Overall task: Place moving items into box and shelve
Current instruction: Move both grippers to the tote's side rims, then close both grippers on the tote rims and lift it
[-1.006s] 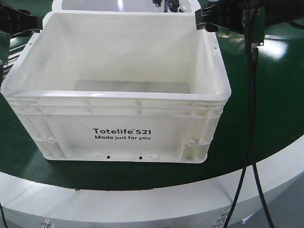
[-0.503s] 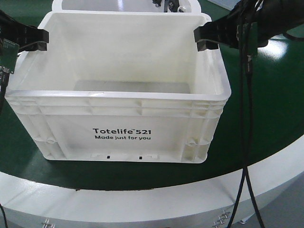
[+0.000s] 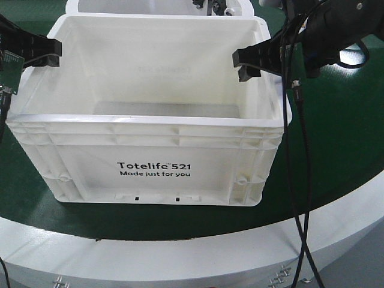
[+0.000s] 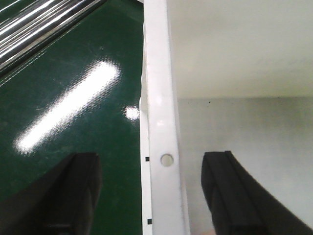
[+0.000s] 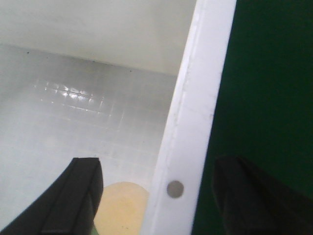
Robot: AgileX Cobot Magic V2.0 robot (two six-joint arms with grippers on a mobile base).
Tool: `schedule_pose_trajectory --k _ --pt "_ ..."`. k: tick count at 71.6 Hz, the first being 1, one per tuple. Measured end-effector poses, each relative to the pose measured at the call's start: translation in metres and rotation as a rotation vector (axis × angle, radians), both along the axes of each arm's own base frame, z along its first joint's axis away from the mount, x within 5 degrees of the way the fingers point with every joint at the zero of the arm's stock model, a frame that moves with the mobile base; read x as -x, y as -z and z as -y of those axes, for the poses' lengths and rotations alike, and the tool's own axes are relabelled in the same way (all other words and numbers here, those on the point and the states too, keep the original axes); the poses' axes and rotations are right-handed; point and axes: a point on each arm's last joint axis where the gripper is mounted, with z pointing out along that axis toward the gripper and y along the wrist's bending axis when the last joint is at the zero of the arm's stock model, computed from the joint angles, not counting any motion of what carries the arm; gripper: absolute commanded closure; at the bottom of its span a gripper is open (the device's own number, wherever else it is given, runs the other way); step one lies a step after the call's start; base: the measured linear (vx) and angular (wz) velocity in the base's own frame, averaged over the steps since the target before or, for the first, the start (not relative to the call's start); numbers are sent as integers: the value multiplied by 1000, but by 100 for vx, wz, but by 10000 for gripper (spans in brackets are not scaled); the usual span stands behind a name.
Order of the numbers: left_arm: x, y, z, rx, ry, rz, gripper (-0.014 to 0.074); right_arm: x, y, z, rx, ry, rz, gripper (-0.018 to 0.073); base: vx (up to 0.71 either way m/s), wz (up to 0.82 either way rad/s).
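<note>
Squarely on the glossy green desk (image 3: 342,144) sits the box (image 3: 150,150), a large white crate with a ribbed rim. Its black "Totelife 521" print faces the front camera. The left pincer (image 3: 53,52) hangs at the top of the box's left wall, towards the far corner. Its wrist view shows it spread wide across the rim, with one black finger (image 4: 78,196) over the green outside and the other over the pale interior. Neither finger touches the plastic. A small round hole (image 4: 167,159) in the rim lies between them. The right pincer (image 3: 245,65) is at the opposite wall and gapes just as wide. Its inner finger (image 5: 78,196) reaches over the box floor and its outer one stands over the desk, with the rim and another hole (image 5: 175,189) running between. A pale yellow round patch (image 5: 122,208) shows below that inner finger; I cannot tell what it is. Black cables (image 3: 298,180) droop from the right arm past the box's corner. Behind the box stands a second white container (image 3: 114,6).
</note>
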Motion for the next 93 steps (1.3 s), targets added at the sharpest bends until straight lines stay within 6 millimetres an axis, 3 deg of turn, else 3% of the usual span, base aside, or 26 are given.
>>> schedule_pose_trajectory --k 7,14,31,93 --pt "0 0 0 1 0 -1 41 0 1 0 1 0 -2 70 0 0" --pt "0 0 0 1 0 -1 41 0 1 0 -1 2 -2 155 0 0" --pt "0 0 0 2 0 -1 41 -1 1 1 -7 22 -10 583 0 0" --pt "0 1 0 -8 10 -9 41 -1 1 1 -6 23 -10 571 0 0"
